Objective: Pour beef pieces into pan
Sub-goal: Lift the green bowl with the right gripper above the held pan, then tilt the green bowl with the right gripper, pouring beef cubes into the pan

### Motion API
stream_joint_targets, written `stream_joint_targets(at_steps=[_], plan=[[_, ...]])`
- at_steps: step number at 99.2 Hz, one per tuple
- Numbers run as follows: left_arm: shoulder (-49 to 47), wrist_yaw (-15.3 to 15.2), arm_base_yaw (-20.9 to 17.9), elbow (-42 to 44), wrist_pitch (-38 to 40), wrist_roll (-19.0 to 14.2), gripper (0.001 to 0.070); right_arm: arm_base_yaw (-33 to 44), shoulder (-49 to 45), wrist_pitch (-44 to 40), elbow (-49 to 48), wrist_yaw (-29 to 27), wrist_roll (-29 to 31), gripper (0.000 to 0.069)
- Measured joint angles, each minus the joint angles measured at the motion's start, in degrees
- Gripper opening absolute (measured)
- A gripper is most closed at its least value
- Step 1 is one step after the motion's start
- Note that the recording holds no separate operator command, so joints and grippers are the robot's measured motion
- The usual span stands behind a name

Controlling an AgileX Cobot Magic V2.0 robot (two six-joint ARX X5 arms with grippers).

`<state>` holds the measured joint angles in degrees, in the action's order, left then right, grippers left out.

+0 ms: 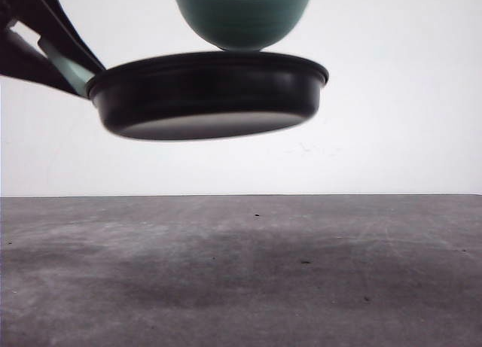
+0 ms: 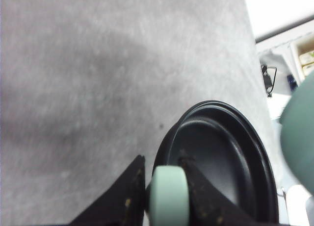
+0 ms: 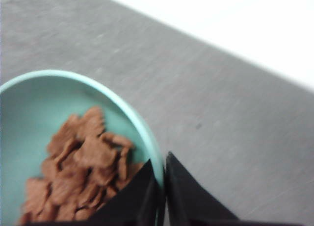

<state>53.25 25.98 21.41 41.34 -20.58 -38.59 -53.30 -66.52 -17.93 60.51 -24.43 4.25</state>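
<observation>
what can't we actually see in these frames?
- Front view: pan interior hidden by its own wall; bowl top cut by the edge.
- Left wrist view: pan partly cut off; bowl blurred.
- Right wrist view: beef pieces blurred, partly behind the right pincer.

The front camera sits low, near table (image 1: pixel 241 279) level, looking forward and close under the raised pan (image 1: pixel 207 95). Both wrist cameras look down on the same grey table, each close to its load; the left wrist and front views share the pan.
</observation>
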Motion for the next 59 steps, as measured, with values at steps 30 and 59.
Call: stream_joint_targets(at_steps=[30, 59], plan=[[0.0, -0.8, 0.2, 5.0, -3.3, 1.0, 0.0061, -6.6, -4.7, 10.8, 0.0, -18.2, -15.1, 0.0012], [0.0, -2.7, 0.2, 7.0, -6.6, 3.1, 0.0060, -7.8, -6.6, 22.9, 0.0, -21.6, -31.1, 0.0012]])
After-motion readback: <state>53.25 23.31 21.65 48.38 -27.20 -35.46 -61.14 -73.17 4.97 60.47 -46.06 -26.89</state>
